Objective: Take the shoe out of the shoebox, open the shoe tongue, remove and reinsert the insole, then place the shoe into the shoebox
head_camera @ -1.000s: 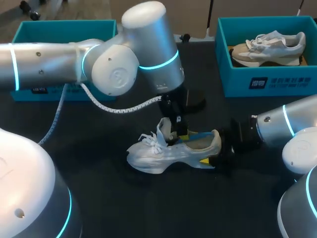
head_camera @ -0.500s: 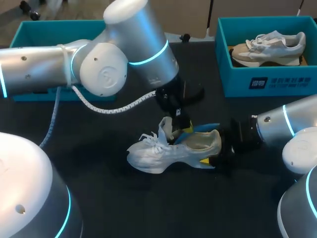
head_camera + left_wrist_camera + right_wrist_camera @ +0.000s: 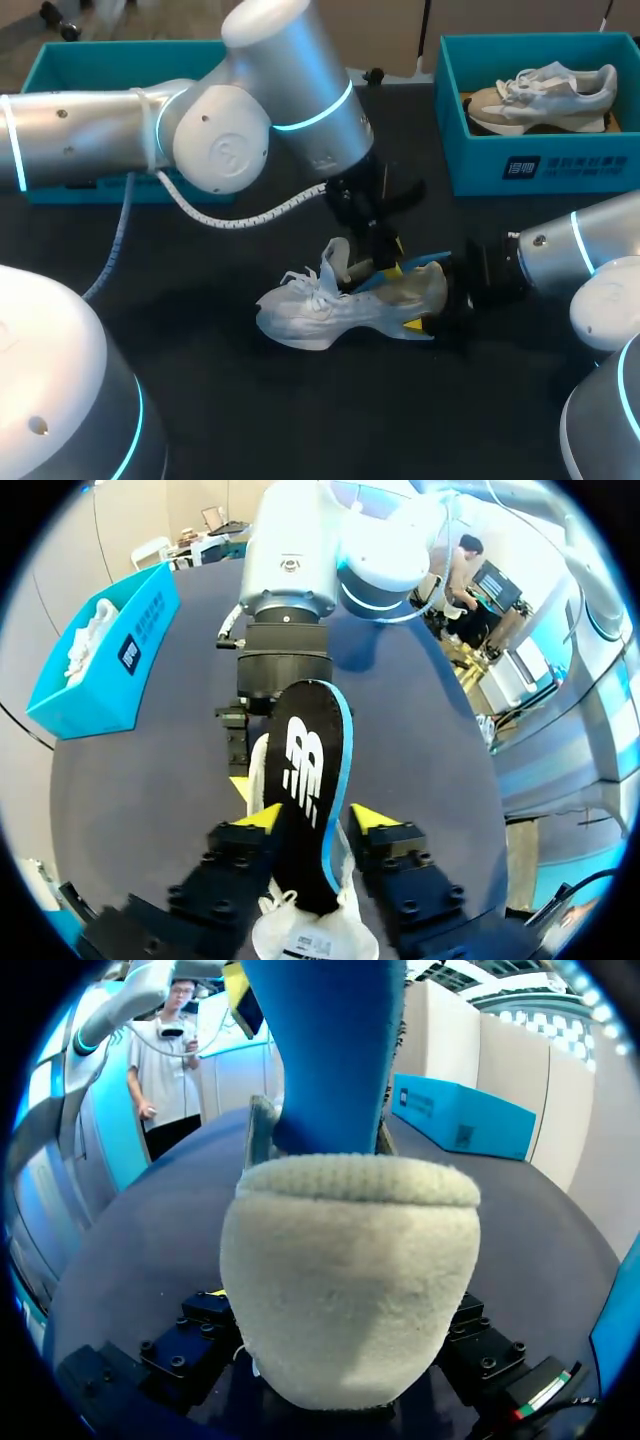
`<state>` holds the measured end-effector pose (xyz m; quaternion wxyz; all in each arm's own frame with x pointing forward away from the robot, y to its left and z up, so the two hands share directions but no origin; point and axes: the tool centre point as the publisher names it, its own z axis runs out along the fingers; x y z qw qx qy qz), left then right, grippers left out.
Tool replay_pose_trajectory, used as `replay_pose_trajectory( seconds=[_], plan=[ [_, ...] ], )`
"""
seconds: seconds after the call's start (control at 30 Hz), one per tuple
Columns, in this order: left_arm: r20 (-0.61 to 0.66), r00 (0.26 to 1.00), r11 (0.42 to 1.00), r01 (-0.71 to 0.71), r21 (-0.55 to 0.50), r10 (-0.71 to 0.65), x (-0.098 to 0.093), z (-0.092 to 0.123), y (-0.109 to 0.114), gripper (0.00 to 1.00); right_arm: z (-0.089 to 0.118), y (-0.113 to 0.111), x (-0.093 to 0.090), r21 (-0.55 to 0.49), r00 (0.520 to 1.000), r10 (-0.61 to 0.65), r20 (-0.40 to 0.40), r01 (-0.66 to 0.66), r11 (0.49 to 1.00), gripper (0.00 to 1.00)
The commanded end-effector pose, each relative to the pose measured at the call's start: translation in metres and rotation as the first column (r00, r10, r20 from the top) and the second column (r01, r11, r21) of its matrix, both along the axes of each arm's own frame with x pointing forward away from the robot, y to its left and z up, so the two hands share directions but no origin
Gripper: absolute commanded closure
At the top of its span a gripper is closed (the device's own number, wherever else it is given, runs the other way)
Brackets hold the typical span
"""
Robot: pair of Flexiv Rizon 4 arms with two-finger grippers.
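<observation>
**Shoe.** The shoe (image 3: 345, 305) rests on its sole on the tabletop (image 3: 230, 400), a little right of centre. Its toe points to the left edge and its heel to the right edge. Expect it to be light, with a soft upper that collapses under pressure. The firmer heel counter is the preferred grip zone.

**Insole.** The insole (image 3: 305, 780) (black on top, blue beneath) stands tilted out of the shoe opening, with its lower end inside the shoe. Judge it thin, flexible and prone to buckling if pushed from the far end. Take hold across its width, close to the shoe opening.

**Right hand.** The right hand (image 3: 428, 305) comes in from the right edge and brackets the heel, apparently clamped on it from both sides. One yellow tip shows on the near side; the other is hidden.

**Left hand.** The left hand (image 3: 317, 818) is partly open at the insole. Both yellow fingertips (image 3: 262, 817) stand on either side of it, not pressing.
</observation>
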<state>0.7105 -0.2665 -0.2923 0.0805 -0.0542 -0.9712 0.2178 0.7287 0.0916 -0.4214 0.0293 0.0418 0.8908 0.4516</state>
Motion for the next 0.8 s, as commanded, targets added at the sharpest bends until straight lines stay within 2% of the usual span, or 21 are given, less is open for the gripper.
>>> replay_pose_trajectory(
  seconds=[0.03, 0.43, 0.7, 0.8],
  plan=[
    [0.023, 1.0, 1.0, -0.005, -0.013, 0.006, -0.0024, 0.0019, 0.007, 0.0, -0.003, -0.0016, 0.0015, -0.003, 1.0, -0.001, 0.0, 0.001, 1.0, 1.0],
    [0.144, 0.989, 0.998, -0.031, -0.06, 0.039, -0.0045, 0.0015, 0.0119, 0.0, -0.003, -0.0016, 0.0015, -0.003, 1.0, -0.001, 0.0, 0.001, 1.0, 1.0],
    [0.239, 0.968, 0.995, -0.058, -0.086, 0.077, -0.0034, -0.0011, 0.0063, 0.0, -0.003, -0.0016, 0.0015, -0.003, 1.0, -0.001, 0.0, 0.001, 1.0, 1.0],
    [0.25, 0.964, 0.993, -0.065, -0.096, 0.088, -0.0012, -0.0029, 0.0031, 0.06, -0.003, -0.0016, 0.0015, -0.003, 1.0, -0.001, 0.0, 0.001, 1.0, 1.0]
  ],
)
